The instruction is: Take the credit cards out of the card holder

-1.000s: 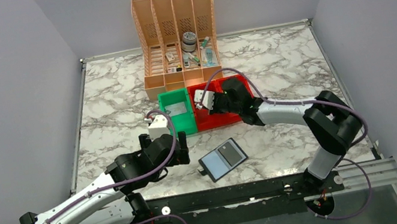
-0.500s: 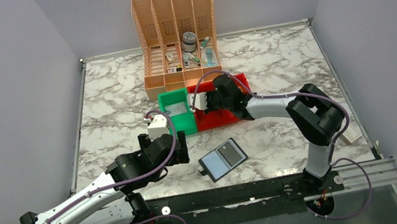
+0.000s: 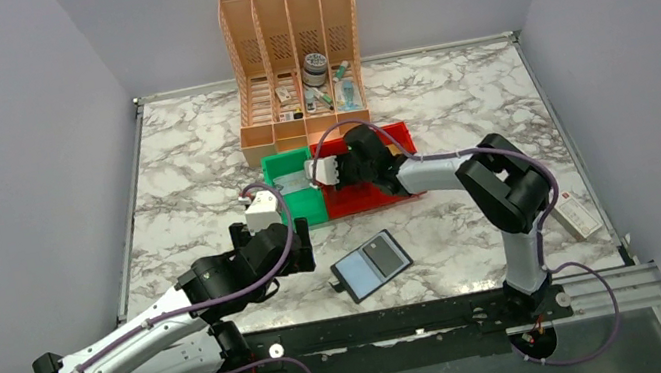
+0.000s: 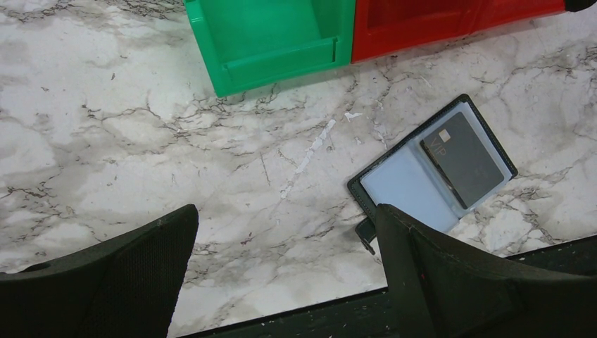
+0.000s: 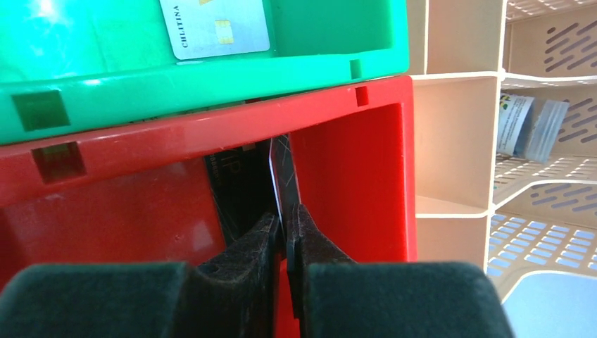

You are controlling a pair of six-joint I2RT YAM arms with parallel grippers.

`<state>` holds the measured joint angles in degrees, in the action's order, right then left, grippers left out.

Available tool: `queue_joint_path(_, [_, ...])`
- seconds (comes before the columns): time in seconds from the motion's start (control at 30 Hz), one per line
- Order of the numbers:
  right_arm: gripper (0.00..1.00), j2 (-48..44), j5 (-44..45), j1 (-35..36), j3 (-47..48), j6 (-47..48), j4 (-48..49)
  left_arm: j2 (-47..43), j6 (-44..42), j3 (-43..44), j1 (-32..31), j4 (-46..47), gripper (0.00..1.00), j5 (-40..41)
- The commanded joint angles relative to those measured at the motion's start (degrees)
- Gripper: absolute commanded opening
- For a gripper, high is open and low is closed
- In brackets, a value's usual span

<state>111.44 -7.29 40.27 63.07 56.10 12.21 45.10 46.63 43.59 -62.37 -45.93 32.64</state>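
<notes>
On your tabletop (image 3: pixel 192 169) the red bin (image 5: pixel 352 162) sits against the green bin (image 5: pixel 211 81); your right hand (image 5: pixel 285 225) reaches into the red one, clenched on a dark card (image 5: pixel 280 169) held edge-on. Your left hand (image 4: pixel 287 215) hangs released near the open card holder (image 4: pixel 401 186) (a grey card (image 4: pixel 464 158) tucked inside), and a pale card (image 5: pixel 215 24) lies in the green bin

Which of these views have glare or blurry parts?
Right wrist view: white glare on the green bin, right gripper soft up close, the dark card it pinches in focus. Left wrist view: left gripper dark and blurred, card holder crisp. Top view: even light, soft shadows.
</notes>
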Motion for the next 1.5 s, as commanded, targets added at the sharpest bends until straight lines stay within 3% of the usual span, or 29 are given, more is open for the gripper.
queue_joint_path(0.0, [0.11,1.1,-1.1,0.1,2.5,0.5,-3.9,-1.0,0.4,-0.7,-0.1,-0.3,0.99,2.0])
queue_joint_path(0.1, [0.24,2.0,-1.5,0.1,4.0,0.4,-6.7,-1.3,0.5,-0.8,-0.1,-0.3,0.99,2.0])
queue_joint_path(0.37, [0.27,2.4,-1.4,0.1,5.3,-0.3,-9.1,-1.8,0.8,-0.9,-0.1,-0.3,0.99,1.8])
queue_joint_path(0.43, [0.32,2.4,-1.5,0.1,5.8,-0.2,-10.0,-1.9,0.9,-1.0,-0.1,-0.3,0.99,1.7])
queue_joint_path(1.17, [0.35,3.5,-1.2,0.1,10.1,-1.5,-18.5,-1.3,0.5,-0.9,-0.1,-0.1,0.99,1.1])
queue_joint_path(1.47, [0.36,2.1,-0.6,0.1,9.9,-3.6,-14.9,-0.1,0.1,-0.8,-0.1,0.2,0.99,0.7])
